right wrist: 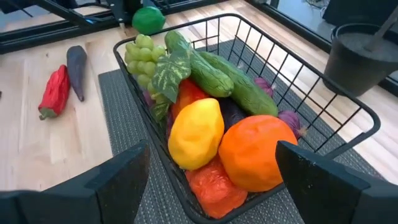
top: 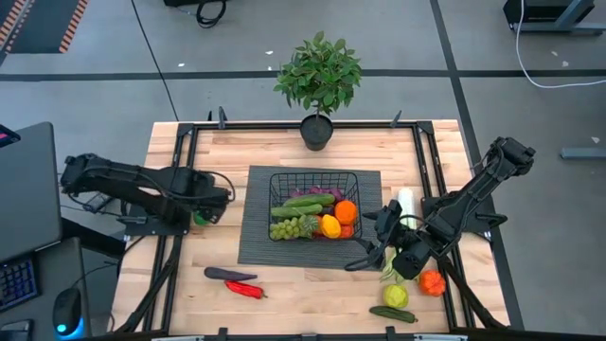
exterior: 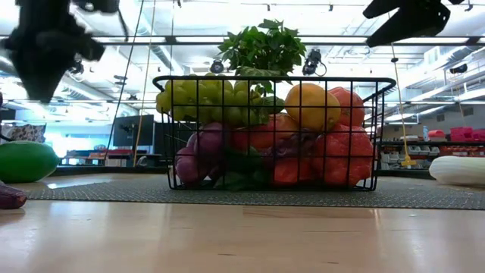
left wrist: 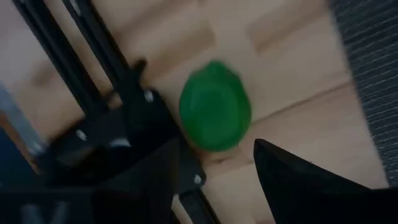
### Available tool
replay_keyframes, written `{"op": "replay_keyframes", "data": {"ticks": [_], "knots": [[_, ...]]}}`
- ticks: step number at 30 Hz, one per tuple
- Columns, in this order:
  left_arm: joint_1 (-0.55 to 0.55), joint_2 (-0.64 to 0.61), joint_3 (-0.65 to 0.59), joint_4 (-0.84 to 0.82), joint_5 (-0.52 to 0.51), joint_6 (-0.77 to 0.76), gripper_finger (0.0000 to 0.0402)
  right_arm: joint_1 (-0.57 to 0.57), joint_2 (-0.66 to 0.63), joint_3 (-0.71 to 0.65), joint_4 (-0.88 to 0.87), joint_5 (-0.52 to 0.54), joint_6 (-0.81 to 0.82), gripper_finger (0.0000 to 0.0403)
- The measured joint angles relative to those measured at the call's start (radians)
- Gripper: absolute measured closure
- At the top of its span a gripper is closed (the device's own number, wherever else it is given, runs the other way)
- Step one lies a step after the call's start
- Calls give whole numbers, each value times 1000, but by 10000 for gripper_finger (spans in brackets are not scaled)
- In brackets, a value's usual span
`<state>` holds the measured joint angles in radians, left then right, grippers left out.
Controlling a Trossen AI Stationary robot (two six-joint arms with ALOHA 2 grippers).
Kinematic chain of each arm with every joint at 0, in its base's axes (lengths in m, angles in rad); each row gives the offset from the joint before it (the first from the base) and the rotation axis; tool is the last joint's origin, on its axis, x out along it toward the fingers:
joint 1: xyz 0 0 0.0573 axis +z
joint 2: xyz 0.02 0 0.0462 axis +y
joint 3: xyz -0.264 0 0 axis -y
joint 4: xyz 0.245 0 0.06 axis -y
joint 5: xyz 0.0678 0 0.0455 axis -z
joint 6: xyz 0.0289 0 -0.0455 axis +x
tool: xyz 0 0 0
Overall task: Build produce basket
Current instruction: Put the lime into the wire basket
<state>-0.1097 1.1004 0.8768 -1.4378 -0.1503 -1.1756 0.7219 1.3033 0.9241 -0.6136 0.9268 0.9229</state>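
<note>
Basket (top: pixel 313 176) at tabletop (top: pixel 312 289) centre on ribbed mat (top: pixel 252 248), partly filled: cucumbers, grapes, lemon (right wrist: pixel 195 132), orange (right wrist: pixel 255 151).

Left end effector (top: pixel 210 205) at 9 o'clock of basket, above green round fruit (left wrist: pixel 215 114); fingers spread either side, not touching it.

Right end effector (top: pixel 379 242) at 4 o'clock of basket, fingers spread, empty.

Step in hand, likely: picking green fruit. Next move calls for descent, squeeze, carry over rim.

Loose: eggplant (top: pixel 228 275), red pepper (top: pixel 244 289) at 7 o'clock.
</note>
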Motion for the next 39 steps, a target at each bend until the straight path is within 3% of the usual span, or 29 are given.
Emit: {"op": "replay_keyframes", "data": {"ticks": [4, 13, 31, 39], "knots": [[55, -47, -107, 131, 72, 0, 163, 0, 0, 0, 0, 0, -14, 55], [136, -10, -100, 125, 69, 9, 132, 1, -1, 1, 13, -4, -37, 55], [274, 249, -104, 148, 88, 47, 131, 13, -1, 1, 38, -31, -62, 55], [287, 267, -211, 278, 150, 44, 131, 37, -1, 1, 38, -31, -59, 55]]}}
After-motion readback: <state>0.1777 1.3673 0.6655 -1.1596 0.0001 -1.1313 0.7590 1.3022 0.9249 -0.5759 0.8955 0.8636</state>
